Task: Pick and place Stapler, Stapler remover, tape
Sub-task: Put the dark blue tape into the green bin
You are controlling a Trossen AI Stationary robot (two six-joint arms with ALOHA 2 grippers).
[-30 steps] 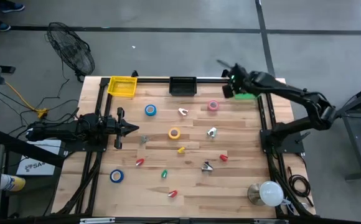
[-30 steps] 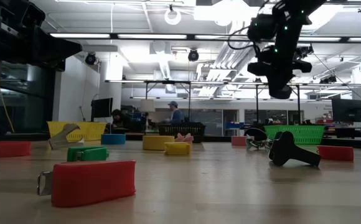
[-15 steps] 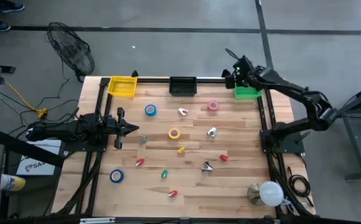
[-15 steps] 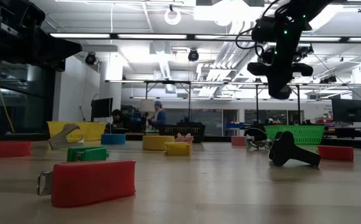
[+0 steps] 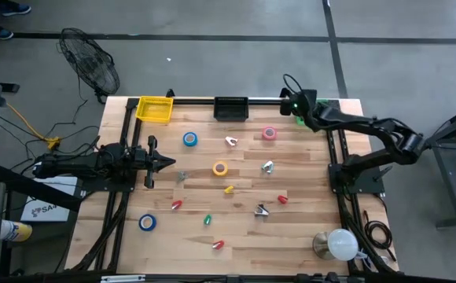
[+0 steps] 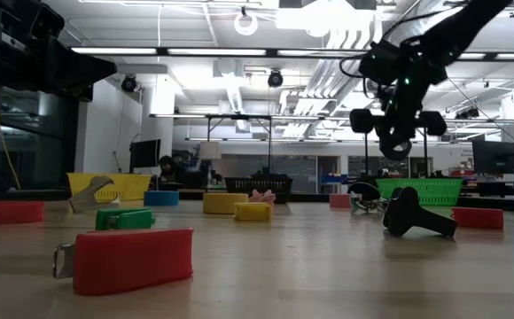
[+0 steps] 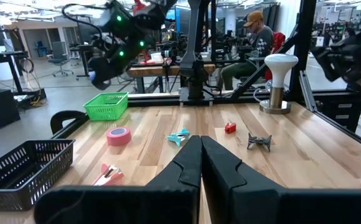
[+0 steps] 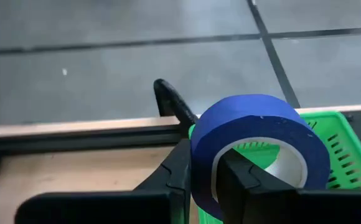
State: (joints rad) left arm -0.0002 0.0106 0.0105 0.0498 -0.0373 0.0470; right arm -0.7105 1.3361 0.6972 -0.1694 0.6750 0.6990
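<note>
My right gripper (image 5: 292,104) hangs above the green basket (image 8: 336,149) at the table's far right corner, shut on a blue tape roll (image 8: 255,118). My left gripper (image 5: 165,163) waits shut at the table's left side, holding nothing. Flat on the wooden table lie more tape rolls: blue (image 5: 189,139), pink (image 5: 269,133), yellow (image 5: 220,168) and blue (image 5: 147,222). Staple removers (image 5: 267,166) (image 5: 261,209) and small red (image 5: 176,204), yellow (image 5: 229,189) and green (image 5: 207,220) staplers also lie on it. My right gripper holds the blue roll by its wall (image 8: 202,171), one finger (image 8: 239,177) inside the open centre and the other (image 8: 174,168) outside. The fingers slant down toward the table's far right corner. The roll is lifted clear, tilted, over the green basket.
A yellow basket (image 5: 155,108) and a black basket (image 5: 230,108) stand along the far edge. A white lamp (image 5: 338,244) stands at the near right corner. A floor fan (image 5: 90,63) is beyond the far left corner.
My right gripper has sunk toward the green basket, tipping from about level to slanting downward and rolling at the wrist. It stays shut.
</note>
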